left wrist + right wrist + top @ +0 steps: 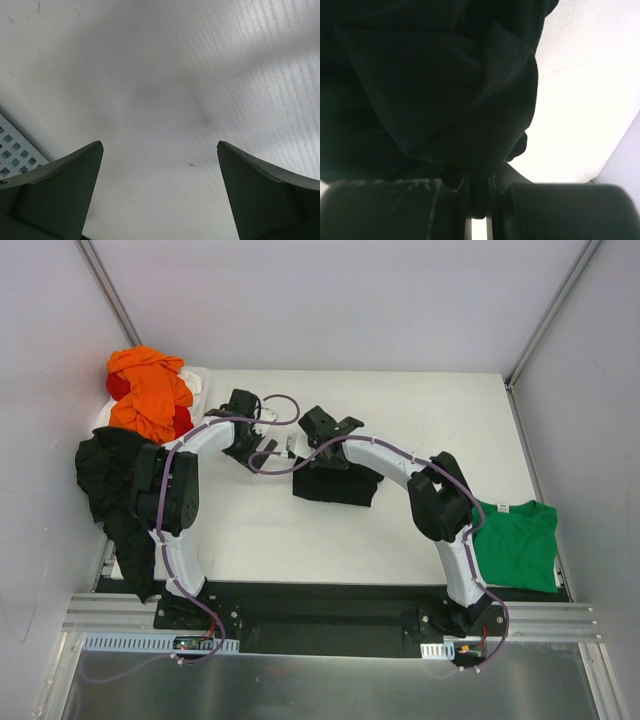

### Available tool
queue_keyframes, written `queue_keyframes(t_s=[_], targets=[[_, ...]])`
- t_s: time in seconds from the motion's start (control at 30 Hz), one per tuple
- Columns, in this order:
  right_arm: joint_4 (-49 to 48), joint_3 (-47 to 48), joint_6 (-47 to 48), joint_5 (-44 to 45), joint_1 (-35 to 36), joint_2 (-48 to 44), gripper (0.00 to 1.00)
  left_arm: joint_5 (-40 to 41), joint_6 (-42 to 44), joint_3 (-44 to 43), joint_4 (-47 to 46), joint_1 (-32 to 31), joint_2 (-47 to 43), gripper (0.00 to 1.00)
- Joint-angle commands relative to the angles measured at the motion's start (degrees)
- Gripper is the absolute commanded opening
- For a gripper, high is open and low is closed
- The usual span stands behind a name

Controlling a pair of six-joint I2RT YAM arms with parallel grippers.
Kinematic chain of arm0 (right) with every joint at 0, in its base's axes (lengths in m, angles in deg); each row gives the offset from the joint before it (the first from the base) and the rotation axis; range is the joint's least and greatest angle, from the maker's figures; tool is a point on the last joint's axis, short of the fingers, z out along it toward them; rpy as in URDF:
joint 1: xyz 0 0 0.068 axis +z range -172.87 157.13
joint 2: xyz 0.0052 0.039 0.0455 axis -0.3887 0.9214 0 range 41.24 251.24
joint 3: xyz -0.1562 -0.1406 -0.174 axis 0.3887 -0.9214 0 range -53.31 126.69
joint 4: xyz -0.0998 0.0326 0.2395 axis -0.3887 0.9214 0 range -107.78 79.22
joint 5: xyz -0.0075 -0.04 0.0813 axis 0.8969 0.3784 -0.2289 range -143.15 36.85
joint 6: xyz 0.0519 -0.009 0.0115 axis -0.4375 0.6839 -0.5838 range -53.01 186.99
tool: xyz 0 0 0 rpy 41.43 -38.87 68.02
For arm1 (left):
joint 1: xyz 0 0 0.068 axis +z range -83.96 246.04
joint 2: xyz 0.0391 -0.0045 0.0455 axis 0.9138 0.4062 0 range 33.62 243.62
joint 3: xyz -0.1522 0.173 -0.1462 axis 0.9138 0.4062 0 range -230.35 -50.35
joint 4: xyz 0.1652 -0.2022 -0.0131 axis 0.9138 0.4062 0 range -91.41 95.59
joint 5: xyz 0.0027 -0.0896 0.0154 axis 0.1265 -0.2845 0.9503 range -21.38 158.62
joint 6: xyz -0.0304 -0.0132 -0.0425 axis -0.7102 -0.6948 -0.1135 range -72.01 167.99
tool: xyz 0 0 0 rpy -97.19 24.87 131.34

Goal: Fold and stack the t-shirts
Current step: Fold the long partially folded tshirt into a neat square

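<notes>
A folded black t-shirt (pixel 335 486) lies in the middle of the table. My right gripper (pixel 328 454) sits at its far edge, shut on a fold of that black cloth (pixel 440 85), which fills the right wrist view above the pinched jaws (pixel 479 181). My left gripper (pixel 268 448) hovers just left of the shirt, open and empty. Its two fingers (pixel 65 185) stand wide apart over bare white table, gripper (pixel 160 146). A green t-shirt (pixel 516 544) lies flat at the right edge. Orange (pixel 150 392) and red (pixel 183 422) t-shirts are heaped at the far left, with another black t-shirt (pixel 113 480) draped over the left table edge.
White table (pixel 430 420) enclosed by pale walls. A bit of white cloth (pixel 196 379) shows under the orange heap. Purple cables run along both arms. A perforated plastic basket (pixel 12 150) shows at the left of the left wrist view.
</notes>
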Motion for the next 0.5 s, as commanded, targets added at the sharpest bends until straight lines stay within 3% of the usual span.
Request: queue_keyframes(t_s=[0.0, 0.1, 0.2, 0.3, 0.47], targets=[[-1.2, 4.0, 1.9, -0.1, -1.3, 1.7, 0.09, -1.3, 0.4, 0.6, 0.1, 0.1, -3.1, 0.99], [-1.2, 5.2, 2.6, 0.6, -2.0, 2.2, 0.27, -1.4, 0.2, 0.7, 0.0, 0.1, -2.8, 0.99], [-1.3, 5.9, 2.7, 1.4, -2.5, 1.8, 0.33, -1.4, 0.3, 0.5, 0.0, 0.1, -2.5, 0.99], [-1.3, 6.4, 3.0, 2.1, -2.7, 1.4, 0.56, -1.7, 0.2, 0.1, 0.1, 0.1, -2.3, 0.99], [-1.3, 7.0, 3.3, 3.5, -2.9, 0.3, 0.72, -1.7, 0.1, 0.1, 0.1, 0.1, -2.2, 0.99]])
